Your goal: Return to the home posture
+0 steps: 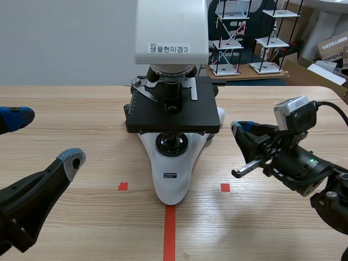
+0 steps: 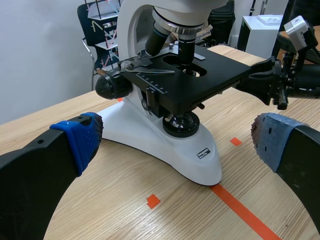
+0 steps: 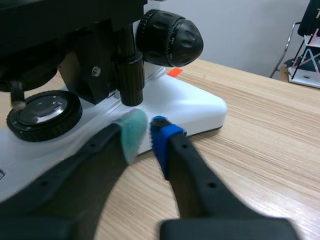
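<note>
Currently on my screen: left gripper (image 1: 46, 138), lower left of the scene view, fingers spread wide, holding nothing. Right gripper (image 3: 146, 134), right of centre, fingers closed together on nothing, tips just beside the white base of the microscope (image 1: 173, 163), which stands mid-frame on the wooden table (image 1: 81, 217).

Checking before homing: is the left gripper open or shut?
Open: the left gripper has its fingers wide apart, nothing held between the blue pads.
</note>
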